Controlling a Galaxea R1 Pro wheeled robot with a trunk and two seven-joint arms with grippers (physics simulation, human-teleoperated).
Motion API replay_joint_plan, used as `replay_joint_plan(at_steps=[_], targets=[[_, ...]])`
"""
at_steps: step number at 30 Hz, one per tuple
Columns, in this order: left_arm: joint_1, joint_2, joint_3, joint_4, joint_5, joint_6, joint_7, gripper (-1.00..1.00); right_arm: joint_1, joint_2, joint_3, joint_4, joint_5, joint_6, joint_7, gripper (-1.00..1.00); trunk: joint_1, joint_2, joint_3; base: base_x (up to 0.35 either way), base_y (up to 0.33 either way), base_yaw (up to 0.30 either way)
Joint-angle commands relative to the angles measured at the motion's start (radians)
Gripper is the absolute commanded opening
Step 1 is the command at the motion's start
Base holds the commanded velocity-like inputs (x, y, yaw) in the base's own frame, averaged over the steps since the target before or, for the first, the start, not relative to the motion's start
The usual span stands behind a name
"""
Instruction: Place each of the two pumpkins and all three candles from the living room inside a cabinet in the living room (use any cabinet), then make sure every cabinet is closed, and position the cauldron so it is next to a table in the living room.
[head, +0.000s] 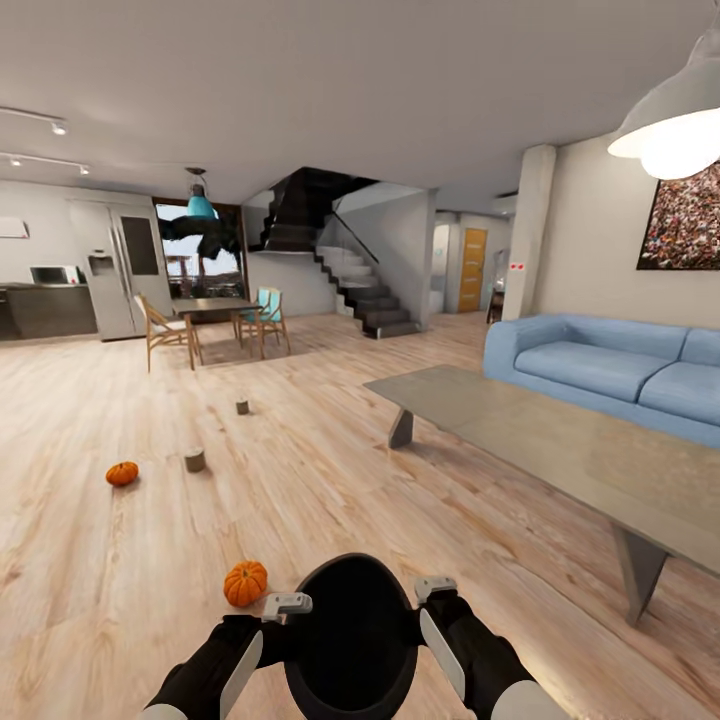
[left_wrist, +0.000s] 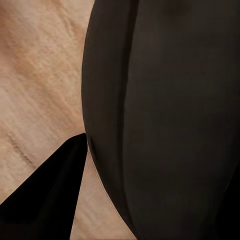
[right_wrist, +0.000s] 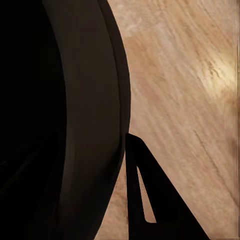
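Place: an open-plan home, living room running into dining area and kitchen.
Seating: a blue sofa (head: 610, 365) along the right wall, a long grey coffee table (head: 560, 440) before it.
Wall: a framed picture (head: 685, 220) at upper right, a white pendant lamp (head: 670, 125) beside it.
Dining: a wooden table with chairs (head: 215, 320) left of centre, under a teal lamp (head: 200, 205).
Kitchen: a steel fridge (head: 125, 270) and microwave (head: 50, 275) at far left.
Stairs: a dark staircase (head: 360, 290) at centre back.
Floor: light wood floor (head: 300, 500) throughout.
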Motion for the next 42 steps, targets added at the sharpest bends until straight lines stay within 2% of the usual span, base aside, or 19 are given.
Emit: replay_joint_plan(at_steps=[1, 42], targets=[[0.0, -0.007, -0.009, -0.002, 0.026, 0.006, 0.004, -1.0, -0.001, 0.0, 0.004, -0.001, 0.007, 0.005, -0.009, -1.0, 0.0, -0.001, 0.0, 0.0, 0.0, -0.232], [0.0, -0.007, -0.009, -0.002, 0.026, 0.006, 0.004, -1.0, -0.001, 0.0, 0.004, -0.001, 0.007, 0.005, -0.009, -1.0, 0.0, -0.001, 0.039, 0.0, 0.0, -0.232]])
